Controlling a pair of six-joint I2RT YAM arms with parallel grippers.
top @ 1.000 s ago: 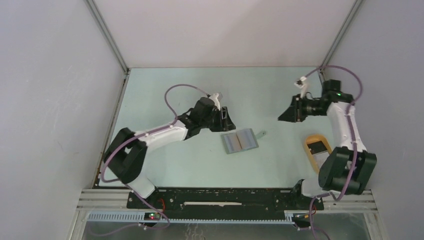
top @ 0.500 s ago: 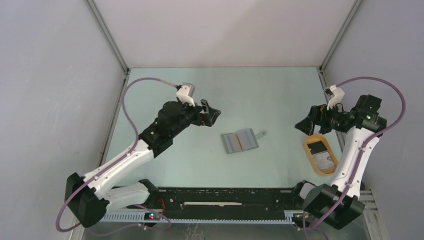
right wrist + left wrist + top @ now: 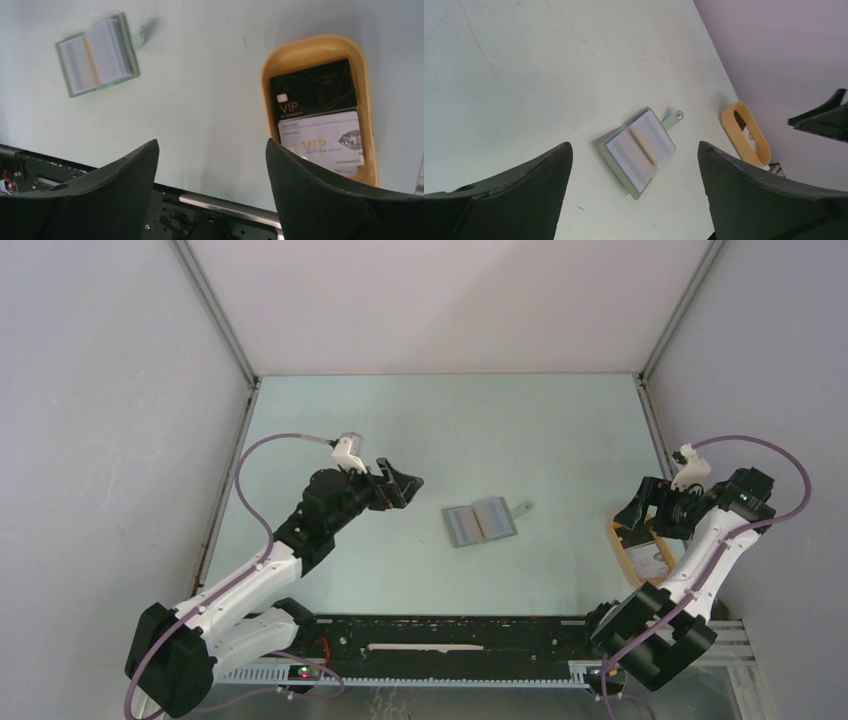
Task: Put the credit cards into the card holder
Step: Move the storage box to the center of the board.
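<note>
Pale green worktop (image 3: 450, 420), boxed by grey-white walls (image 3: 450, 300) with metal framing (image 3: 212, 308) in the far corners. Card holder (image 3: 480, 523) lies open flat near the middle (inner slots up, small tab at one corner); credit cards (image 3: 320, 120), black and pale, stacked in the tan tray (image 3: 310, 47) by the right edge. Left tool (image 3: 408, 488) and right tool (image 3: 636, 512) both hang with fingers wide apart, gripping nothing.

From high at the near edge, we look down on the whole table (image 3: 450, 420); our two wrist cameras hang closer, both catching the wallet (image 3: 638, 151) and tray (image 3: 310, 46).
</note>
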